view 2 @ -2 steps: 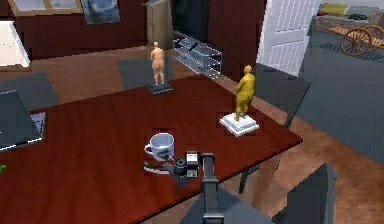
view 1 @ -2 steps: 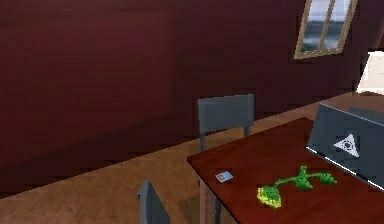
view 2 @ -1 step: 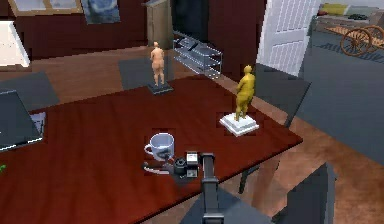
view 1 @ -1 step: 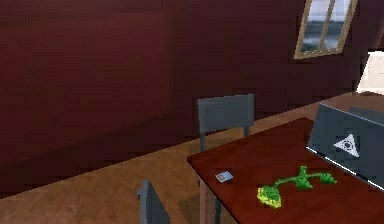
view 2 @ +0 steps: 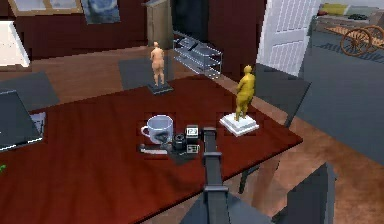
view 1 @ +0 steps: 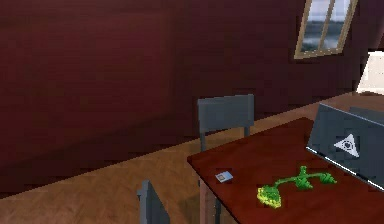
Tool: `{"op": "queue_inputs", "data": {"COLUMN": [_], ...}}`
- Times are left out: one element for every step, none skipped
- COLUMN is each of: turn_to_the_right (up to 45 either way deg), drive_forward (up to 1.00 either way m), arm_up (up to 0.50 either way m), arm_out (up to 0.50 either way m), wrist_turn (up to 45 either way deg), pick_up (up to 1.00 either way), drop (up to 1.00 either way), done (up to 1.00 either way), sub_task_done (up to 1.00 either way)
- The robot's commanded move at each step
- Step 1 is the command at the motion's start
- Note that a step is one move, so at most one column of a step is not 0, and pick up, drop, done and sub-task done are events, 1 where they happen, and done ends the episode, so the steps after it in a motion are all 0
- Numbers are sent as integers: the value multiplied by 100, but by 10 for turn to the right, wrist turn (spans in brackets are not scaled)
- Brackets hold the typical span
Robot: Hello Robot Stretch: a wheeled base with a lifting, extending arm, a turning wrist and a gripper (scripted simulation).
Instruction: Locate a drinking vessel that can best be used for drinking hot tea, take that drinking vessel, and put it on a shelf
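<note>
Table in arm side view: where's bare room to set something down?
Bare tabletop between the laptop and the mug, and between the orange statue and the gold statue. Crowded around the mug, at the gripper.

A: Does the gripper (view 2: 165, 147) hold the mug (view 2: 158, 128)?
B: Cannot tell; its far end overlaps the mug's base. In the forward view the laptop (view 1: 350, 142) runs off the right edge, and the small flat item (view 1: 224, 177) is too small to name.
</note>
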Motion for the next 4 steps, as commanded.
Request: {"op": "queue_inputs", "data": {"turn_to_the_right": [0,0,0,0], "drive_forward": [0,0,0,0], "arm_up": [22,0,0,0], "arm_out": [0,0,0,0], "wrist_turn": [0,-450,-450,-30], "pick_up": [0,0,0,0], "drop": [0,0,0,0], "done": [0,0,0,0], "sub_task_done": [0,0,0,0]}}
